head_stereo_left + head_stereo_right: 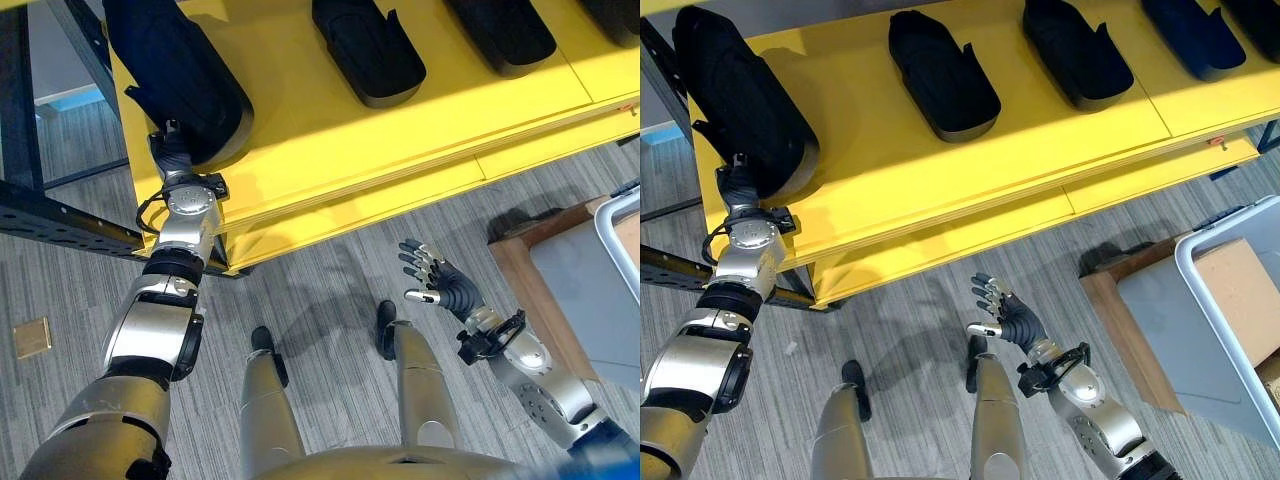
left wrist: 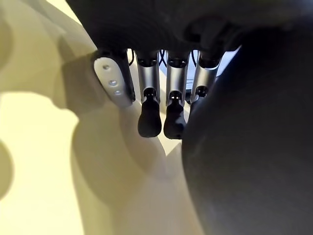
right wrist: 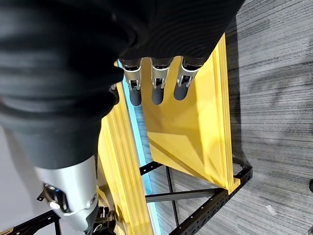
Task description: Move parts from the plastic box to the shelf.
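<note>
Several black moulded parts lie in a row on the yellow shelf (image 1: 400, 130). The largest part (image 1: 180, 70) sits at the shelf's left end. My left hand (image 1: 172, 152) reaches up to this part's near edge. In the left wrist view its straight fingers (image 2: 149, 112) lie against the part's dark side (image 2: 249, 161), closed, gripping it. My right hand (image 1: 1012, 318) hangs over the floor in front of the shelf, fingers spread, holding nothing. The plastic box (image 1: 1230, 300), pale grey-blue, stands at the far right.
The box rests on a low brown wooden stand (image 1: 1110, 300) and holds a cardboard-coloured piece (image 1: 1240, 280). More black parts (image 1: 940, 75) (image 1: 1075, 50) lie further along the shelf. A black perforated metal frame (image 1: 60, 215) carries the shelf's left end. Grey carpet lies below.
</note>
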Tool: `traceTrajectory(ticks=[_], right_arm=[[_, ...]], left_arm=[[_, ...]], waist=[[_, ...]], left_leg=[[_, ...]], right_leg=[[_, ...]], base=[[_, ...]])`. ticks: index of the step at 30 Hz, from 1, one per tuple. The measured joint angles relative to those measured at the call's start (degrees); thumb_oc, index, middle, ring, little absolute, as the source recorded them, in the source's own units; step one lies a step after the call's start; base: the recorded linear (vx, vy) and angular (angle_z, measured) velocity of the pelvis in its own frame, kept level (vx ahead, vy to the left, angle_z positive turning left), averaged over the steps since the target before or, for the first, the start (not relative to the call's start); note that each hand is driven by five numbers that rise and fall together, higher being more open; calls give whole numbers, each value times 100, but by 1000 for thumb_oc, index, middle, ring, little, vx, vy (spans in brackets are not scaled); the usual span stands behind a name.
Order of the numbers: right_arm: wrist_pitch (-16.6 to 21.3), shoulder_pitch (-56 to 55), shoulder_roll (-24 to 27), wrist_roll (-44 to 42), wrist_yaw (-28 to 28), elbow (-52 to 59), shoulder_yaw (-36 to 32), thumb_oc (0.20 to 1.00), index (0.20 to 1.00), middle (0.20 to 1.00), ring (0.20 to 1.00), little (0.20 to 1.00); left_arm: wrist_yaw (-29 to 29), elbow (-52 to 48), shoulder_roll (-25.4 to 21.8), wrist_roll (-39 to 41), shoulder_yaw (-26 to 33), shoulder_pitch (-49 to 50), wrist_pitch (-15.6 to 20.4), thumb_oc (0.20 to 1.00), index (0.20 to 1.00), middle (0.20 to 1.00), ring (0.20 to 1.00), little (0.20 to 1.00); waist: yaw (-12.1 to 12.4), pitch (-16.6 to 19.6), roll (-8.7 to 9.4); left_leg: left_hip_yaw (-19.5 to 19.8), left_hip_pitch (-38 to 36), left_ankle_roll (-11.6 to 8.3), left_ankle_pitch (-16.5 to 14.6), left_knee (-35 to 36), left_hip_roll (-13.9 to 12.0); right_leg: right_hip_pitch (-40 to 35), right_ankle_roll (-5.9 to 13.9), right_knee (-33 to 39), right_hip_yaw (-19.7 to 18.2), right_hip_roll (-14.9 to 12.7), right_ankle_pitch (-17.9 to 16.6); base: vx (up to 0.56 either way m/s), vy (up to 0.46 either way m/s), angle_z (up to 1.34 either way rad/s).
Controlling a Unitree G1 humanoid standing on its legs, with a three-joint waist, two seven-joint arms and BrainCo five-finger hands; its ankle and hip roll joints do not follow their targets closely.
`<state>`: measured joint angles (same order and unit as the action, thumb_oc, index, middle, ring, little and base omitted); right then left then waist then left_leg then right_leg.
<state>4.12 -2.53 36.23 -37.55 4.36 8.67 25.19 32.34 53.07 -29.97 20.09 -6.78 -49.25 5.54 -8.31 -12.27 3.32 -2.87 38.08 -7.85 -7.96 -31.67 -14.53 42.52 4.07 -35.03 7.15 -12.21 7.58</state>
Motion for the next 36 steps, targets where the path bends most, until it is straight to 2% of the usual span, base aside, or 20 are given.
traceTrajectory(ticks=[4, 8, 9, 10, 11, 36], right_arm=[[-6, 23, 0, 0, 4, 1, 0, 1000, 1000, 1000, 1000, 1000], [-22, 14, 30, 0, 6, 24, 0, 1000, 1000, 1000, 1000, 1000], [-23, -11, 52, 0, 7, 64, -4, 1000, 1000, 1000, 1000, 1000], [-24, -8, 53, 0, 19, 67, -10, 1000, 1000, 1000, 1000, 1000], [-25, -9, 53, 0, 19, 67, -20, 1000, 1000, 1000, 1000, 1000], [-71, -16, 69, 1, 23, 148, -28, 1000, 1000, 1000, 1000, 1000]], left_arm=[[6, -55, -9, -153, 0, 39, -41, 200, 200, 200, 200, 200], [19, -231, -33, -226, 22, 125, -83, 200, 200, 200, 200, 200], [18, -232, -40, -284, 20, 146, -86, 341, 341, 341, 341, 341], [23, -238, -56, -357, 10, 154, -96, 821, 821, 821, 821, 821], [24, -241, -62, -388, 8, 164, -95, 1000, 1000, 1000, 1000, 1000], [9, -634, -17, 183, 587, 551, 23, 1000, 1000, 1000, 1000, 1000]], waist=[[4, -30, -25], [24, -235, -61], [25, -235, -62], [23, -239, -63], [24, -240, -64], [25, -241, -60]], left_leg=[[-2, -11, -3, 2, 6, 0], [-2, -156, -13, 8, 38, 0], [-1, -165, -13, 8, 54, -2], [3, -164, -13, 9, 61, -7], [4, -165, -13, 9, 61, -10], [11, -216, -14, 9, 54, -10]], right_leg=[[-2, -3, -10, 0, 3, 1], [-118, -25, -40, 0, 0, 29], [-119, -30, -40, 0, 2, 38], [-116, -34, -42, 1, 8, 40], [-115, -40, -47, 0, 11, 44], [-146, -48, -109, -1, 7, 81]], base=[[0, 0, 0], [0, 0, 0], [0, 0, 0], [0, 0, 0], [0, 0, 0], [0, 0, 0]])
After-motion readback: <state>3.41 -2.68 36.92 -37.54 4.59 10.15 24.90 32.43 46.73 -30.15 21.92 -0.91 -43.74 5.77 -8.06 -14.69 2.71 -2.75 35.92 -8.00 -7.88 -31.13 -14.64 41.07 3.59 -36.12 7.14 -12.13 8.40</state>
